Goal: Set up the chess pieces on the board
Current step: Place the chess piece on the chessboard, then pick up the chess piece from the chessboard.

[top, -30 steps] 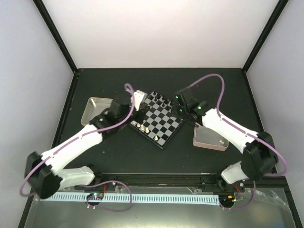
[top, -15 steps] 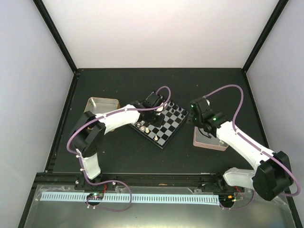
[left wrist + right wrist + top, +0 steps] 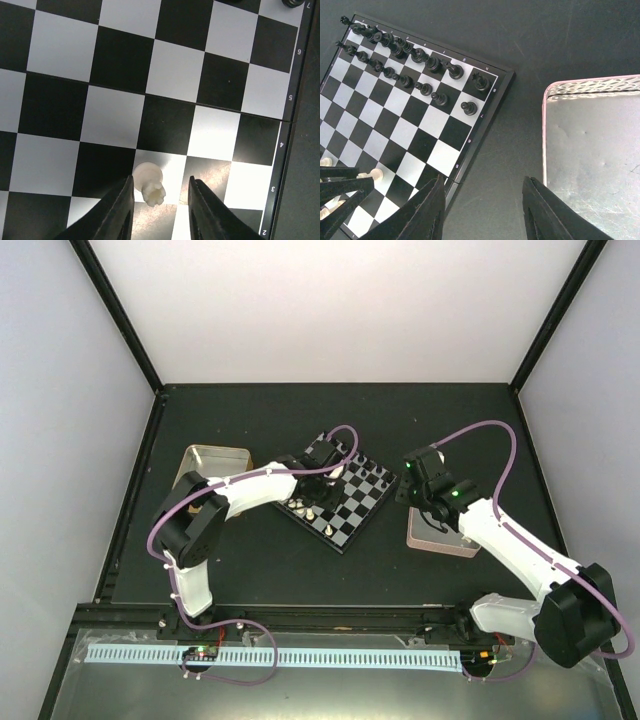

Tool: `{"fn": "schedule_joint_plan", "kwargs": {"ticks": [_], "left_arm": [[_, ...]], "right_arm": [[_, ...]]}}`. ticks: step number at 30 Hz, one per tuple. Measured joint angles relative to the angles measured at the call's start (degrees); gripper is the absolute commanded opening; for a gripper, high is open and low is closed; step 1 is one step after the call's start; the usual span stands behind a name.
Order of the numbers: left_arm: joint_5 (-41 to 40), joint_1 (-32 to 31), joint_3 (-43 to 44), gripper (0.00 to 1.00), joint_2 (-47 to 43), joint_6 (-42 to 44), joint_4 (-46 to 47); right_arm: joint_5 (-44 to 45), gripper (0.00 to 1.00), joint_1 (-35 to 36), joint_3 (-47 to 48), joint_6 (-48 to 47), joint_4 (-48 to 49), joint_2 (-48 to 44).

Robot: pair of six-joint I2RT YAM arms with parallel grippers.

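The board point(image 3: 360, 502) lies mid-table, turned diagonally. Black chess pieces point(image 3: 410, 50) fill two rows along its far edge. A few white pieces point(image 3: 310, 511) stand near its left edge. My left gripper point(image 3: 322, 483) hangs over the board, open. In the left wrist view its jaws point(image 3: 160, 202) straddle one cream-white piece point(image 3: 148, 183) standing on a pale square of the board point(image 3: 172, 75), close to the left finger. My right gripper point(image 3: 482, 200) is open and empty over the dark table between the board point(image 3: 410, 130) and the pink tray. It also shows in the top view point(image 3: 405, 495).
A pink rectangular tray point(image 3: 440, 536) lies right of the board, and its rim shows in the right wrist view point(image 3: 545, 130). A yellow-rimmed metal tin point(image 3: 210, 468) sits left of the board. Black frame posts and pale walls bound the table.
My left arm has swung from the board's left corner to over its middle, then held nearly still. My right gripper has drawn back from the board's right edge toward the pink tray.
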Motion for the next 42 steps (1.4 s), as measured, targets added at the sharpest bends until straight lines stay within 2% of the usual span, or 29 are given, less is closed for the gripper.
{"fn": "schedule_joint_plan", "kwargs": {"ticks": [5,10,17,26,33,42], "left_arm": [[0.04,0.00,-0.07,0.36,0.00,-0.17,0.02],[0.00,0.00,-0.07,0.28,0.00,-0.37,-0.09],[0.00,0.00,-0.04,0.25,0.87,-0.55,-0.13],[-0.85,0.00,1.09,0.07,1.97,-0.52,-0.59],[-0.66,0.00,1.33,0.06,1.92,-0.35,-1.29],[3.96,-1.22,1.29,0.06,-1.16,1.90,-4.04]], "right_arm": [[-0.20,0.44,-0.02,0.00,0.02,0.22,0.00],[-0.31,0.44,-0.02,0.00,0.02,0.39,0.00],[-0.59,0.44,-0.02,0.00,0.02,0.68,0.02],[-0.59,0.44,-0.02,0.00,0.02,0.66,0.02],[-0.61,0.44,-0.17,0.00,0.02,0.66,0.02],[-0.61,0.44,-0.26,-0.33,0.20,1.14,0.00]]}}
